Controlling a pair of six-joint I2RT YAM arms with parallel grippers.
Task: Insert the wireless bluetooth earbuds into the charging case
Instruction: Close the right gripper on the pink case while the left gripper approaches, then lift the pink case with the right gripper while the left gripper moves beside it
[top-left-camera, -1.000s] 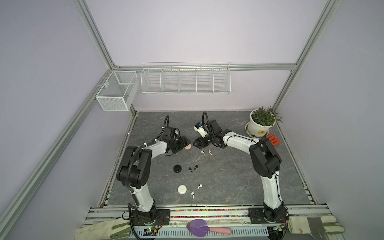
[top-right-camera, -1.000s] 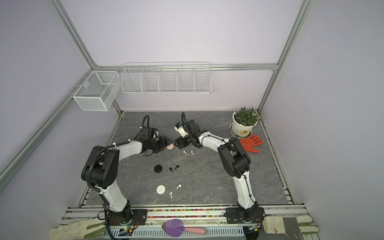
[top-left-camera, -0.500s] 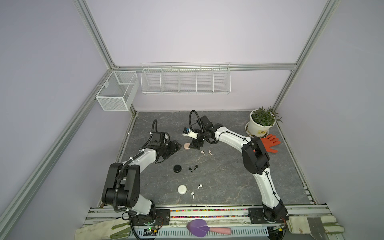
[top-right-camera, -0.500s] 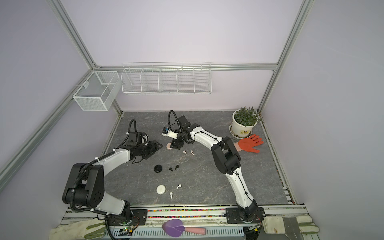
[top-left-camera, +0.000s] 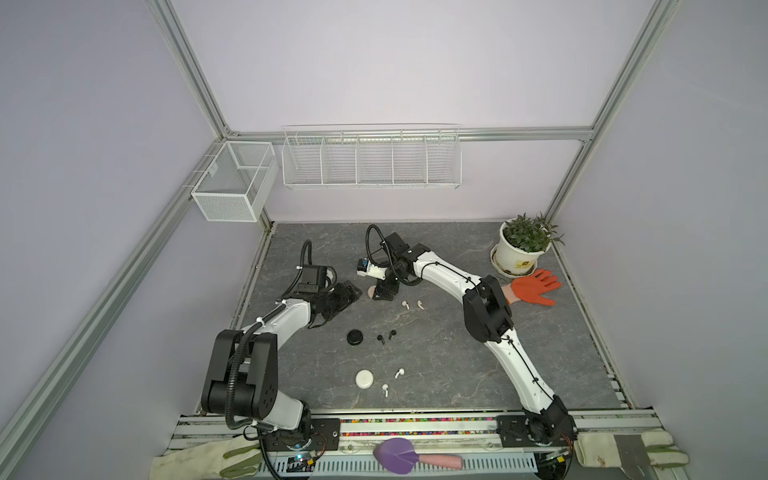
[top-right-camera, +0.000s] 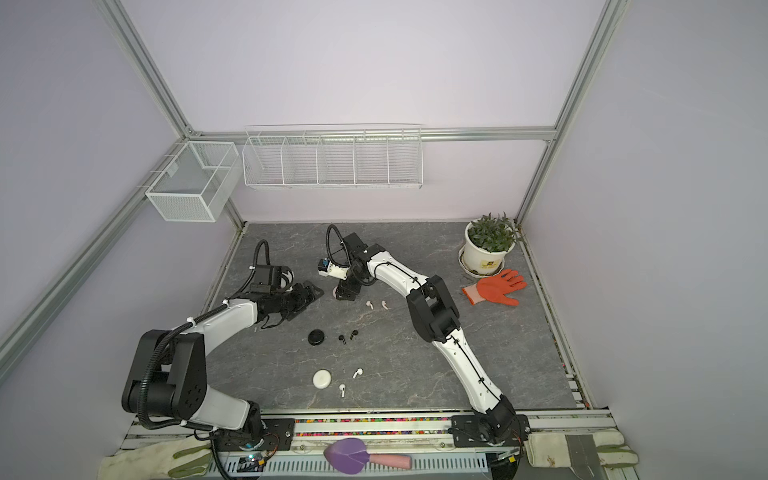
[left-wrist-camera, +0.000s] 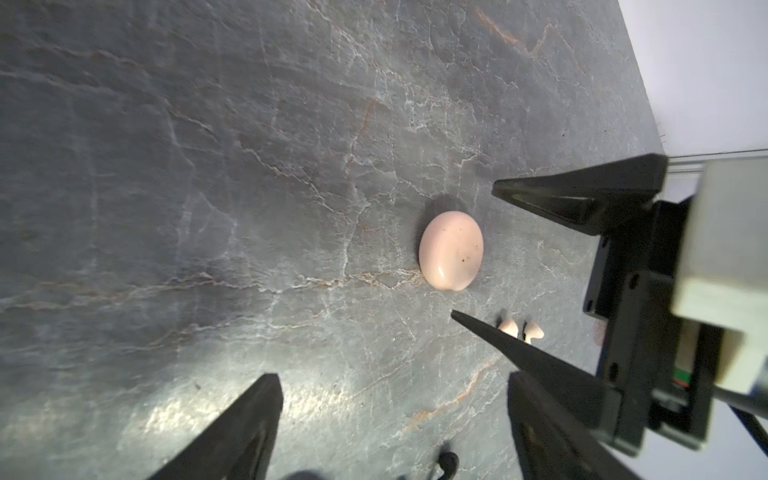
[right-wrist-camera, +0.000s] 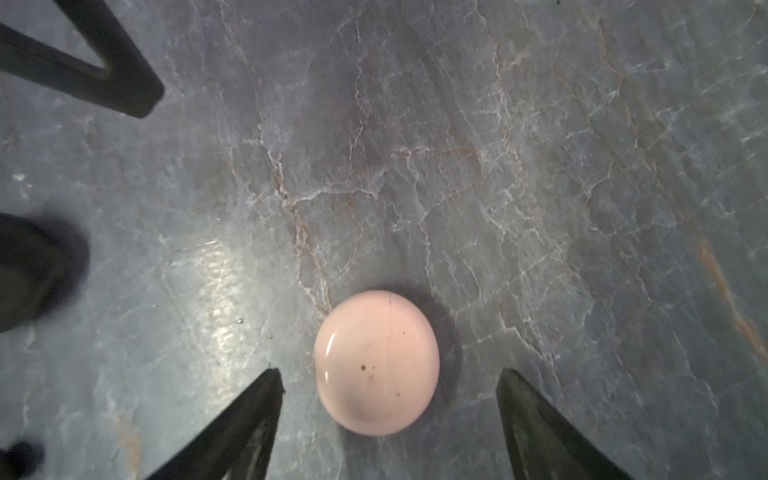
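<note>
Grey, stone-patterned tabletop (top-left-camera: 453, 374), seen from above and from both my wrist cameras. The landmark is a pale pink, smooth, pebble-shaped plastic charging case (right-wrist-camera: 376, 361), lying flat with its lid shut and a thin seam running across its shell. My right jaws are spread wide and hang low at this case, one tip on each side, with bare tabletop showing in both gaps, so nothing is pinched. My left jaws are also spread wide and empty, near the case on the side away from its earbuds and pointing toward it. Two tiny pale pink stemmed earbuds (left-wrist-camera: 509, 326) lie loose on the tabletop just beside the case, close to one of my right tips. Nearer my base than the pink case sits a round black case (top-left-camera: 355, 337) with two black earbuds (top-left-camera: 380, 338) beside it. Nearer again sits a round white case (top-left-camera: 365, 379) with two white earbuds (top-left-camera: 399, 372). I judge that no earbud is in a case yet. The shell looks slick and domed, so if my right jaws close off-centre it may squirt out and skid into the pink earbuds. The lid must be opened first, and with both sets of jaws crowded round so small a thing, their tips may strike each other. A careless sweep could also flick the earbuds away.
</note>
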